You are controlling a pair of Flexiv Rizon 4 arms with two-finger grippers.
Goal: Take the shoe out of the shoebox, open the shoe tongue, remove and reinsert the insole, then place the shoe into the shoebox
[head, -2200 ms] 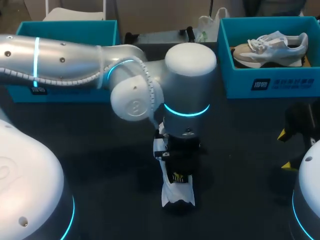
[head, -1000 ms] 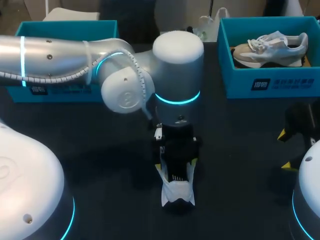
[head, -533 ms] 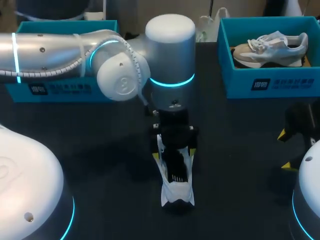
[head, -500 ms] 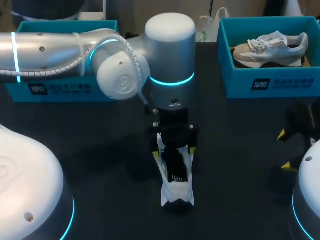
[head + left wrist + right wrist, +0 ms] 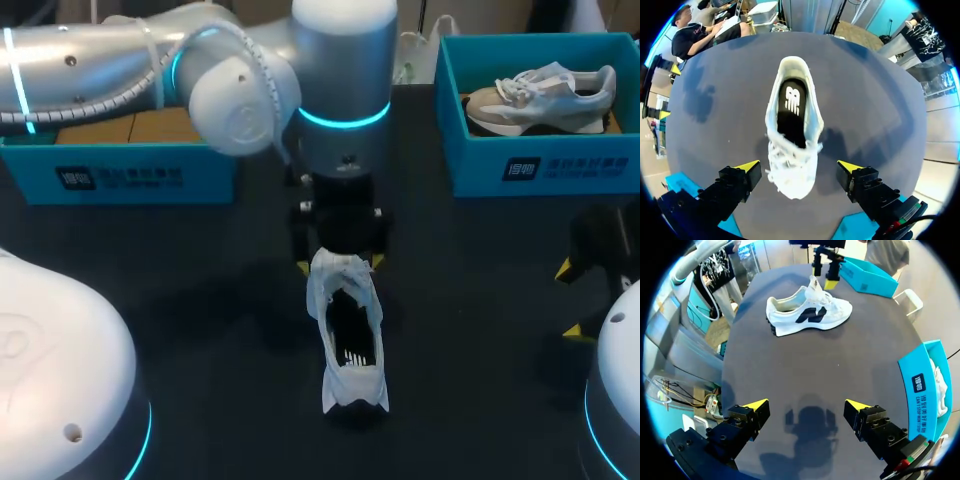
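Note:
A white shoe (image 5: 347, 335) stands upright on the dark table (image 5: 200, 300), toe toward the far side. Its black insole (image 5: 791, 110) lies inside the shoe (image 5: 792, 145). My left gripper (image 5: 340, 265) hangs open over the toe and laces, one yellow tip on each side, touching nothing. From the left wrist, the left gripper (image 5: 799, 166) straddles the laced end from above. My right gripper (image 5: 806, 404) is open and empty at the table's right edge, far from the shoe (image 5: 807, 315). At the back right stands the teal shoebox (image 5: 540, 165), holding a second shoe (image 5: 540, 95).
Another teal box (image 5: 120, 175) stands at the back left, partly behind my left arm (image 5: 250, 70). My right gripper (image 5: 570, 298) sits low at the right edge of the head view. Bare tabletop lies between the shoe and the right box.
My left arm has drawn back and up from the shoe's opening toward the toe. The insole and opening, earlier covered by the gripper, now show. The right arm has not moved.

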